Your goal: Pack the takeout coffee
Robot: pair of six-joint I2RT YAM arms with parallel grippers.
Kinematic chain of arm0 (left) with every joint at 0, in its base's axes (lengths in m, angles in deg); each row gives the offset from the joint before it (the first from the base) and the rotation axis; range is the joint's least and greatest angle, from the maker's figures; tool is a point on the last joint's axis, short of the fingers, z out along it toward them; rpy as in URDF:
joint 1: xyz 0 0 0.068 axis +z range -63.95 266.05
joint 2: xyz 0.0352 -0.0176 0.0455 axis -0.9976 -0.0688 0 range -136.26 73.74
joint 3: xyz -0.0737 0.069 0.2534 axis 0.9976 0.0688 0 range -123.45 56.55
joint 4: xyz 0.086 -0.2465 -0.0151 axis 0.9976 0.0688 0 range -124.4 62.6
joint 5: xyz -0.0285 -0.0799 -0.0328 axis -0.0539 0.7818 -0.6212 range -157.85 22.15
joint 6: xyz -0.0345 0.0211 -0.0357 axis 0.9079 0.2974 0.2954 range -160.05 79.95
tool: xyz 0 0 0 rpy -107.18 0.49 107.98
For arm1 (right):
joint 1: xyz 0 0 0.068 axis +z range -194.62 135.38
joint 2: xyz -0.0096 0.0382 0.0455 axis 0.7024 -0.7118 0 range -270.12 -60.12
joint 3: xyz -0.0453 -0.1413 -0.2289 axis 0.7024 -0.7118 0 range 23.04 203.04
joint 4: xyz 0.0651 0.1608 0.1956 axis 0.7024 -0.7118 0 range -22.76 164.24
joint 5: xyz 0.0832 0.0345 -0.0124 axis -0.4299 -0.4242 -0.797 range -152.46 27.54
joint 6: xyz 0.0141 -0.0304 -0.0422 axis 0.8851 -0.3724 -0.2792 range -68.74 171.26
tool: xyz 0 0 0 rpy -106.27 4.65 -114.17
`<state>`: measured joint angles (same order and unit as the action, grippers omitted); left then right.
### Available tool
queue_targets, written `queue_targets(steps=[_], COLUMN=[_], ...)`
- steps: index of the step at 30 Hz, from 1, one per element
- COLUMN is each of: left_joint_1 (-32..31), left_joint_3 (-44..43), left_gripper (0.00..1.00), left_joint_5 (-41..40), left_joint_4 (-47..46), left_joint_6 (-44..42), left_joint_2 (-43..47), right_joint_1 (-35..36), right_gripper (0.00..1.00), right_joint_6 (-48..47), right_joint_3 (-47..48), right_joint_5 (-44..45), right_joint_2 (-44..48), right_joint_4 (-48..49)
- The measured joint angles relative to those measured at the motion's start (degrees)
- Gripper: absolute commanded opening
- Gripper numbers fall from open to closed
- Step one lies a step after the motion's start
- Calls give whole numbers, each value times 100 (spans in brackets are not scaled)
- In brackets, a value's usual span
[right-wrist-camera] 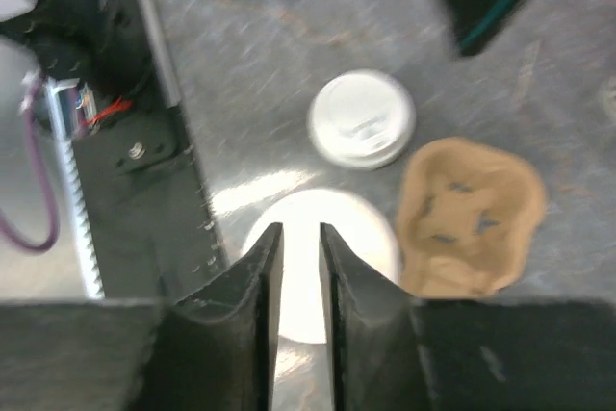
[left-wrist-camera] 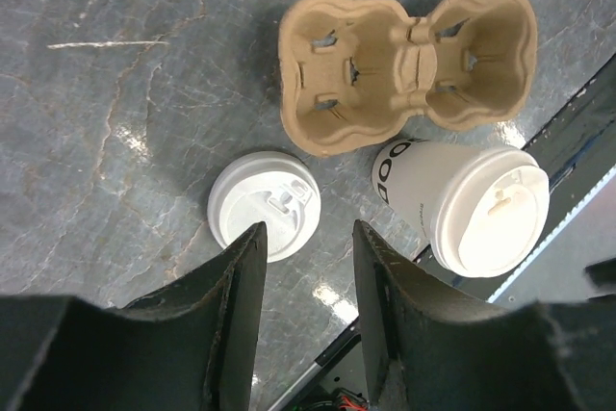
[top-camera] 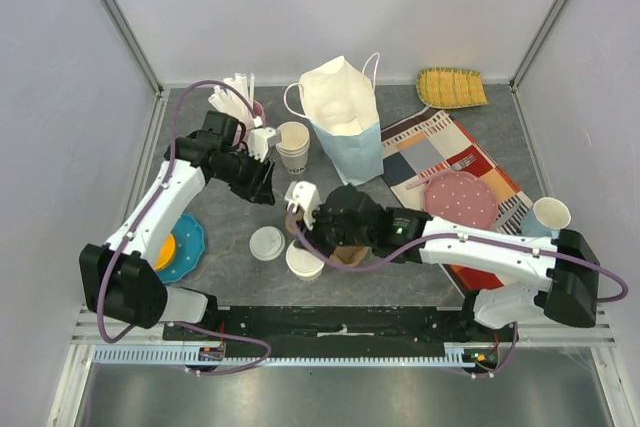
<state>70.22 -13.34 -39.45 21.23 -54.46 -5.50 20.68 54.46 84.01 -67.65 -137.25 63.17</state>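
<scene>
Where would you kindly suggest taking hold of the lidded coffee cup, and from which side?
Grip the takeout coffee by its paper wall just below the lid, from the side away from the cardboard carrier: it stands upright, and the lid's overhanging rim should stop slipping.

The left pincer [left-wrist-camera: 306,300] points down at a slant, its two dark fingers [left-wrist-camera: 236,320] set well apart with open space between them. Behind it the black left wrist [top-camera: 215,137] folds over, and the white left forearm [top-camera: 160,209] runs back from it to the shoulder. The right pincer [right-wrist-camera: 299,286] is tilted well away from straight down. Its fingertips [right-wrist-camera: 258,305] are nearly parallel with only a narrow slit between them, though this view is blurred. Behind this pincer the white right forearm [top-camera: 480,247] stretches long and low.
</scene>
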Motion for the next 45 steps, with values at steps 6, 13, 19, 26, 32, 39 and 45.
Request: queue_targets(steps=[6,13,19,26,32,39,45], left_joint_1=[201,258,258,260,258,258,258], left_joint_3=[109,247,280,280,332,337,337], left_gripper=[48,49,48,48,48,49,49], left_joint_5=[2,2,2,9,17,28,90], left_joint_4=[-101,-179,-184,-203,-205,-208,-208], left_joint_6=[46,66,66,68,68,68,68], left_joint_2=[210,216,227,240,243,243,243], right_joint_1=[494,538,546,483,315,304,245], right_gripper=[0,0,0,0,0,23,61], right_joint_6=[-474,-686,-772,-719,-603,-608,-439], right_joint_3=[197,474,636,216,109,382,844], right_joint_5=[-297,-280,-118,-120,-227,-356,-400], right_joint_2=[-697,-960,-940,-1012,-984,-984,-822], right_joint_4=[-732,-1088,-1080,-774,-487,-776,-844])
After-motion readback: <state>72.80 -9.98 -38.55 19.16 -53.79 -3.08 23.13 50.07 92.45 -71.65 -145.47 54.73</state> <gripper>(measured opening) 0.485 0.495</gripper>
